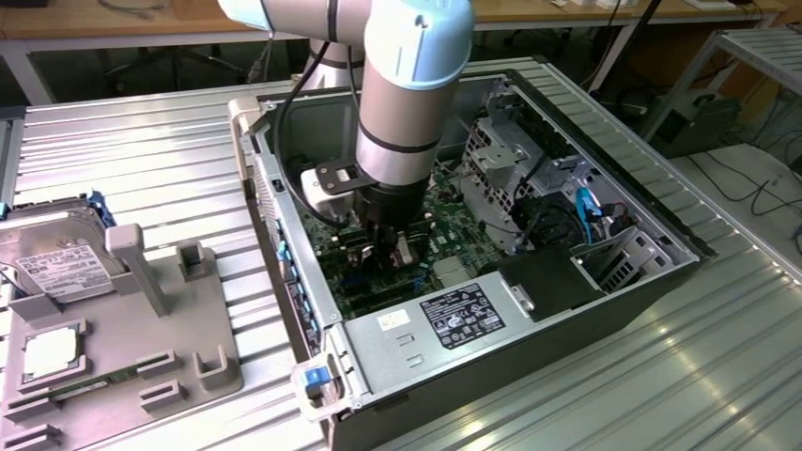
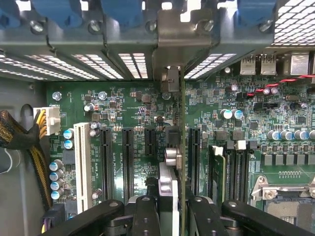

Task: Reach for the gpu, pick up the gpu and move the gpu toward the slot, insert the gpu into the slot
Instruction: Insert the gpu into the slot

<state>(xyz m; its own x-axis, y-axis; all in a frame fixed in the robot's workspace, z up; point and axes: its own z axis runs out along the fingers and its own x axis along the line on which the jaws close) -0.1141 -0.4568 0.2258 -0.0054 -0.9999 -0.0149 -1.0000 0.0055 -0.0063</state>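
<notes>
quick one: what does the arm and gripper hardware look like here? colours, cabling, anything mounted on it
The arm is a silver-grey metal tube with pale blue joint caps and black rings at the seams. A black cable runs down beside it to the wrist. A small white-and-black box is mounted at the wrist. The gripper is black; in the wrist view its fingers are matte black linkages with round pivot screws.

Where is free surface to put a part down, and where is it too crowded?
Free: the ribbed metal table beyond the grey fixture tray, and the table on the exterior view's right of the computer case. Crowded: inside the case, where the gripper holds the gpu over the motherboard.
</notes>
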